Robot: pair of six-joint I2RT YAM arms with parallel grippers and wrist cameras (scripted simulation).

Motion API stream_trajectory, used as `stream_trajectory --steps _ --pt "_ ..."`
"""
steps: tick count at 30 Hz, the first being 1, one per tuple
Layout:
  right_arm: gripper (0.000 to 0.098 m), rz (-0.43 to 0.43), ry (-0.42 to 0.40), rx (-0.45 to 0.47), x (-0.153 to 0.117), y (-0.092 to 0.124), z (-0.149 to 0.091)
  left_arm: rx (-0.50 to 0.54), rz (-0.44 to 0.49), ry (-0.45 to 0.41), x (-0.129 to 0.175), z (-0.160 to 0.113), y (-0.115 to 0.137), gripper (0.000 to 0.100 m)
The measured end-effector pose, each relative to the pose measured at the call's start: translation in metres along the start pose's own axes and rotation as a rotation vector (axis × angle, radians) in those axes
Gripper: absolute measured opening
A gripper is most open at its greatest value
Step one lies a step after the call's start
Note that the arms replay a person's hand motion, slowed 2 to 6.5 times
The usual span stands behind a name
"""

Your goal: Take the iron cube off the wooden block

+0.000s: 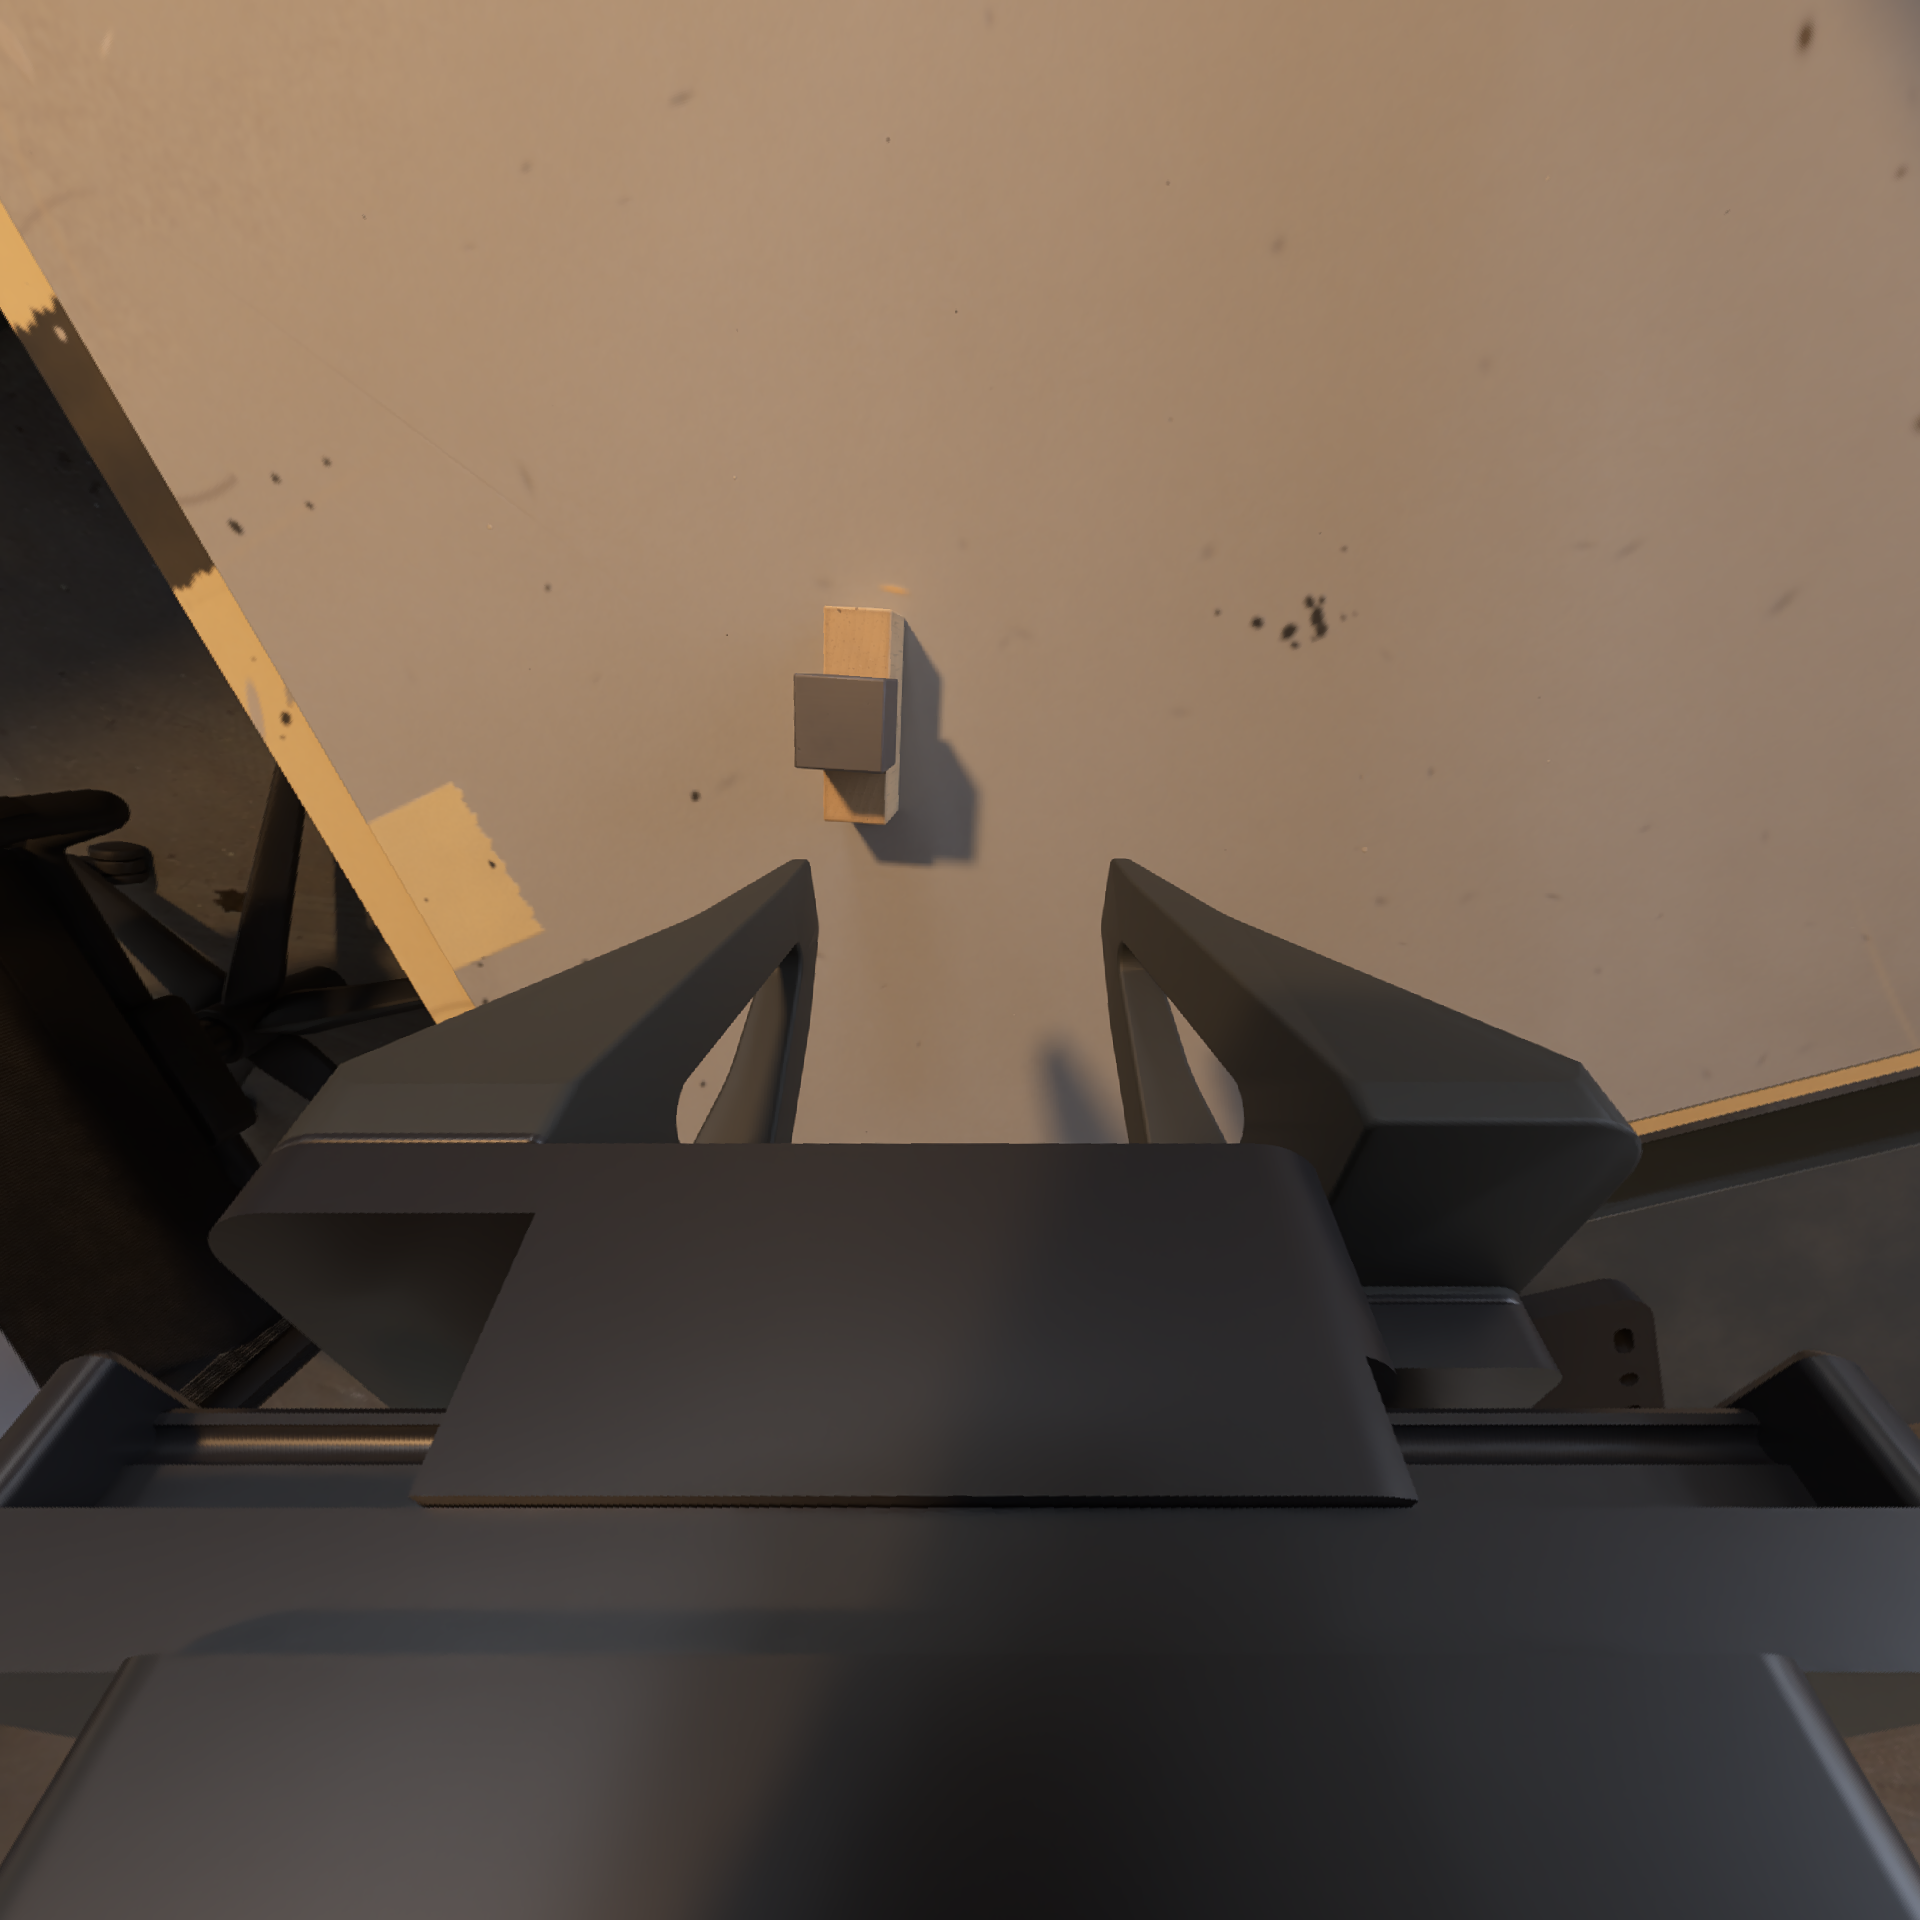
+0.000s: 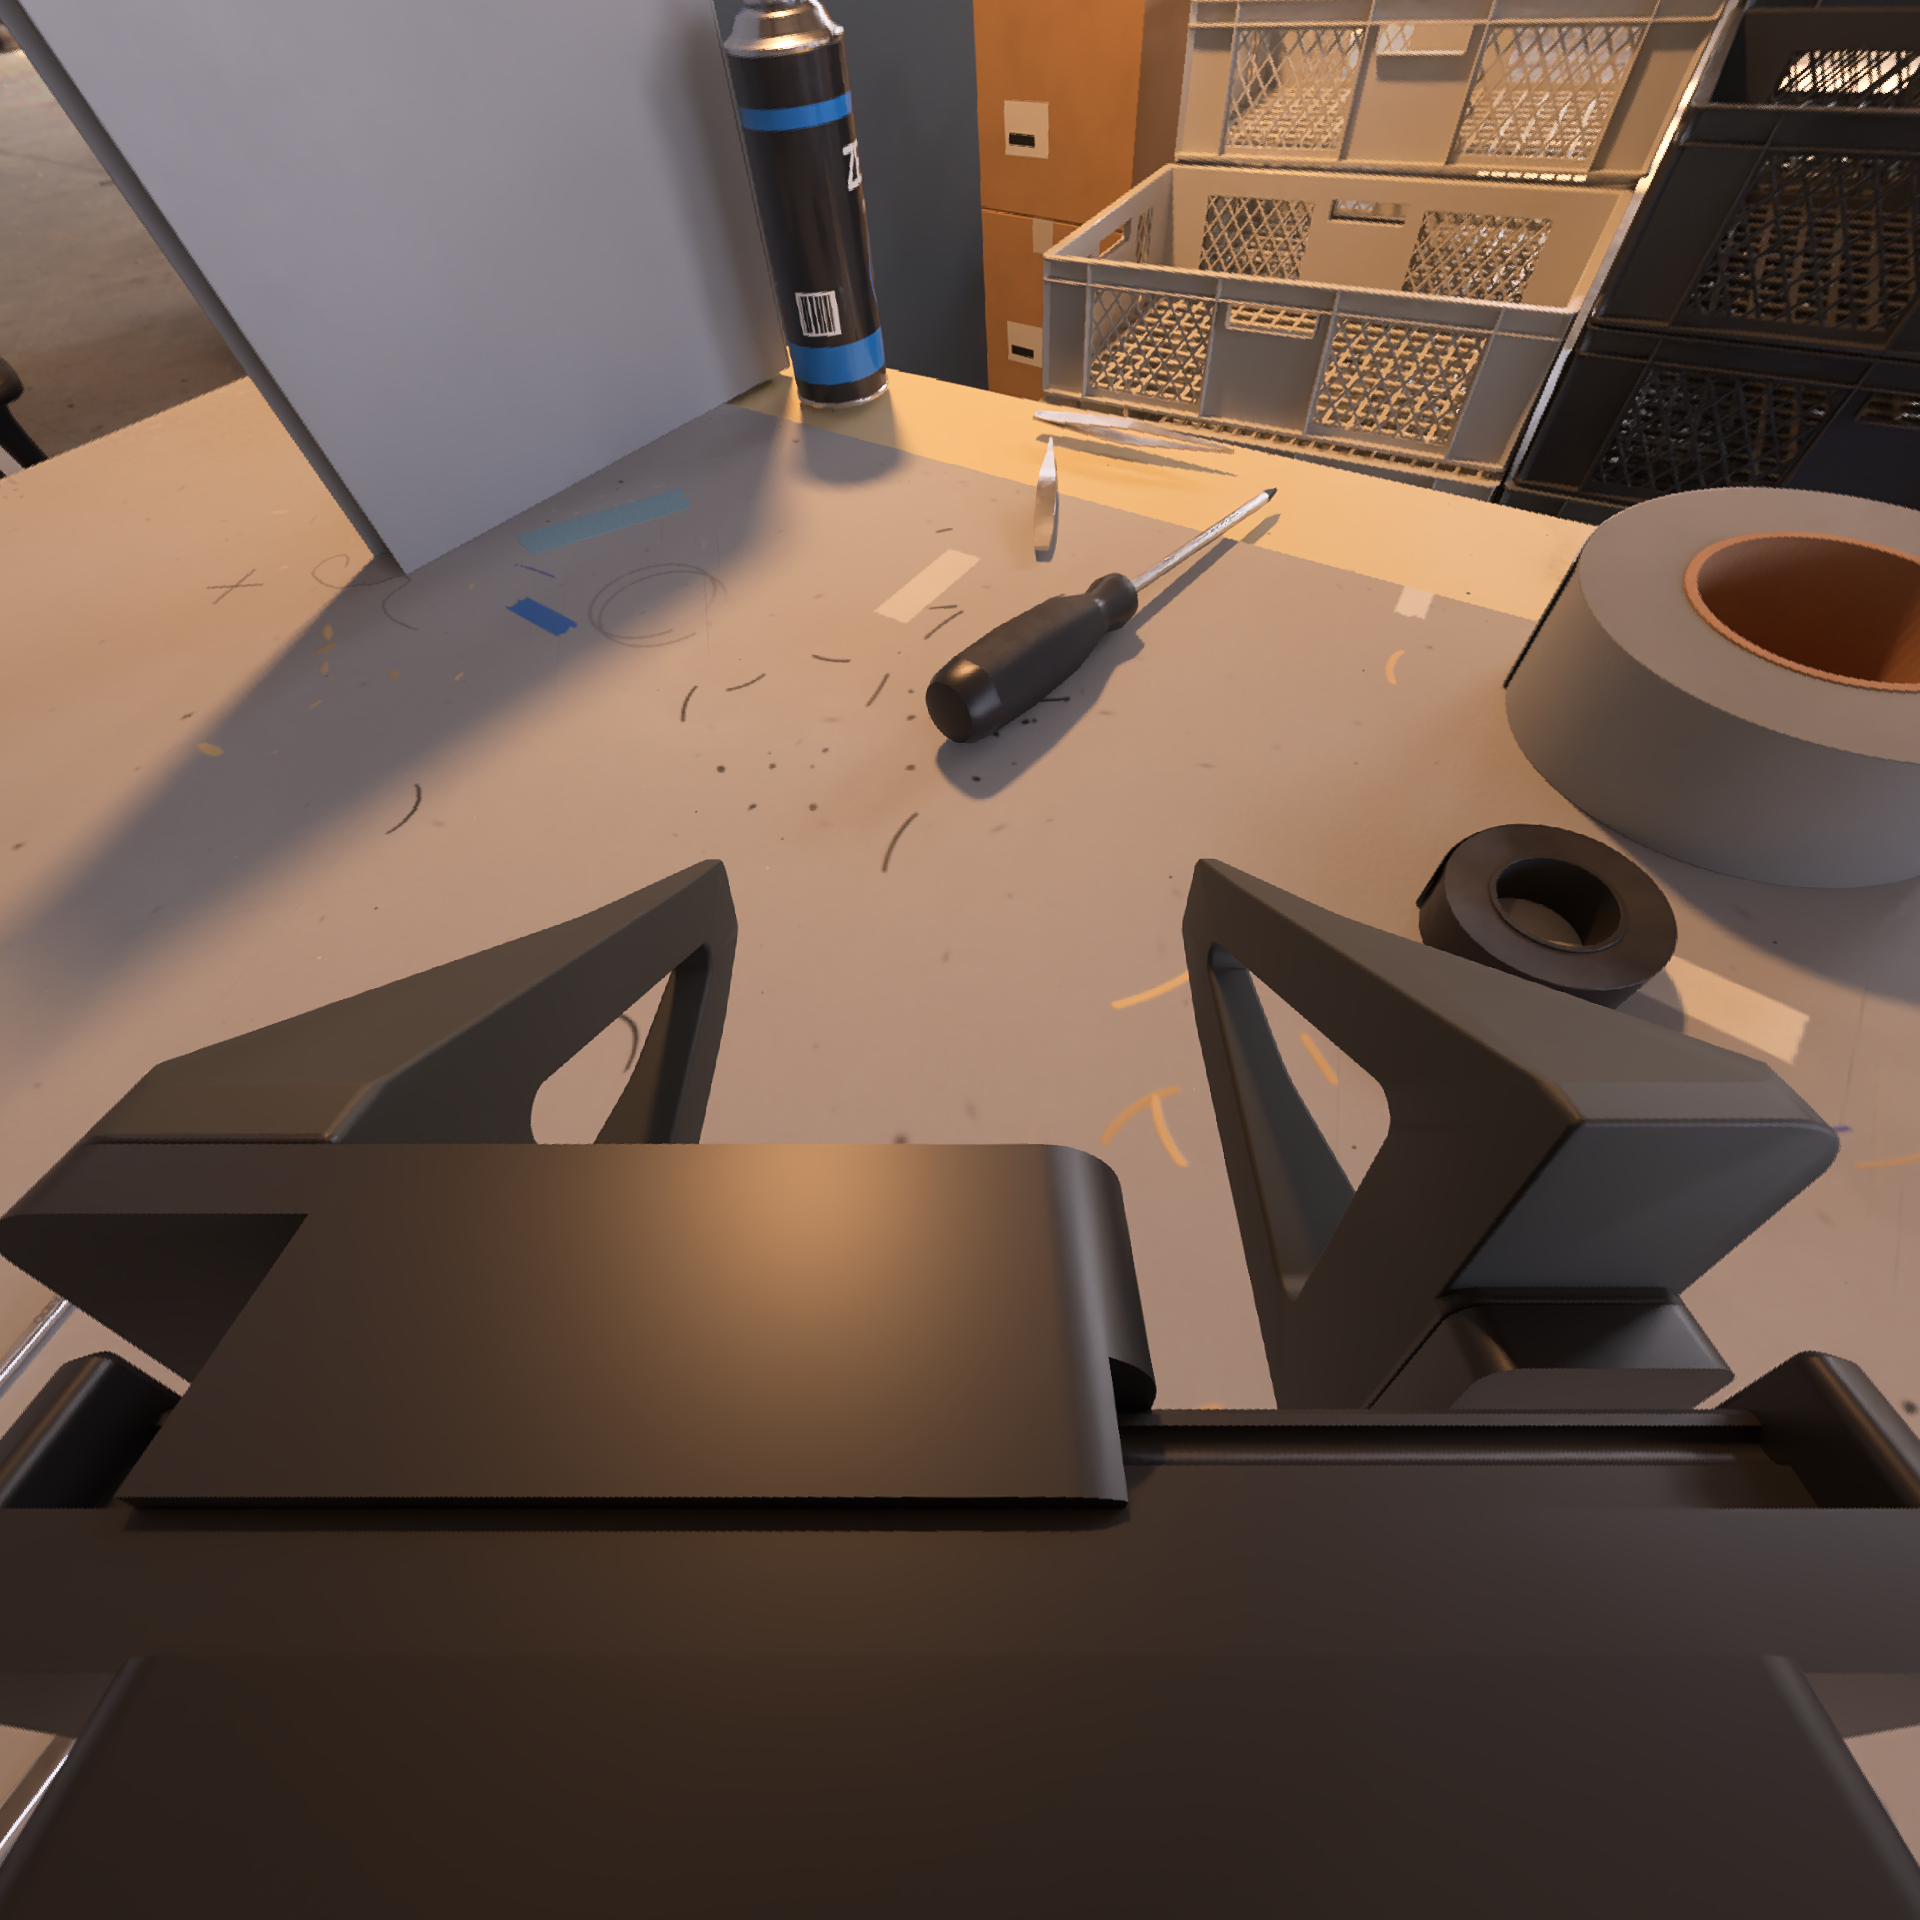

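In the left wrist view a grey iron cube [image 1: 844, 721] sits on the middle of a pale wooden block [image 1: 858, 641] that lies flat on the table. My left gripper [image 1: 958, 878] is open and empty, high above the table, with the stack just beyond and slightly left of its fingertips. My right gripper [image 2: 958, 878] is open and empty, low over another part of the table. The cube and block do not show in the right wrist view.
A black-handled screwdriver [image 2: 1039, 649], a black tape roll [image 2: 1548, 914], a large grey tape roll [image 2: 1725, 686], tweezers [image 2: 1044, 499], a spray can [image 2: 810, 208], a white board [image 2: 436, 260] and crates [image 2: 1320, 301] lie ahead of the right gripper. The table edge [image 1: 239, 665] and a chair base [image 1: 239, 966] lie left of the left gripper.
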State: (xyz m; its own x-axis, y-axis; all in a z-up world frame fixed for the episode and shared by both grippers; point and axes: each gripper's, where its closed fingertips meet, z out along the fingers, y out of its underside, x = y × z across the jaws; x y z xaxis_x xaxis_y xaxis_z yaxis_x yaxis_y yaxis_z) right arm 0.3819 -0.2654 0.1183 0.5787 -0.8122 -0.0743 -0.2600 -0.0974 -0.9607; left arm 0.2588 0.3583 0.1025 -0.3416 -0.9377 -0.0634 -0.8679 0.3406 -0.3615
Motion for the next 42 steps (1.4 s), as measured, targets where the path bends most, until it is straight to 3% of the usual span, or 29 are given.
stream_trajectory --steps 42 --pt "0.0732 0.003 -0.020 -0.017 0.001 0.007 0.004 -0.094 0.057 0.061 -0.012 0.039 -0.011 0.041"
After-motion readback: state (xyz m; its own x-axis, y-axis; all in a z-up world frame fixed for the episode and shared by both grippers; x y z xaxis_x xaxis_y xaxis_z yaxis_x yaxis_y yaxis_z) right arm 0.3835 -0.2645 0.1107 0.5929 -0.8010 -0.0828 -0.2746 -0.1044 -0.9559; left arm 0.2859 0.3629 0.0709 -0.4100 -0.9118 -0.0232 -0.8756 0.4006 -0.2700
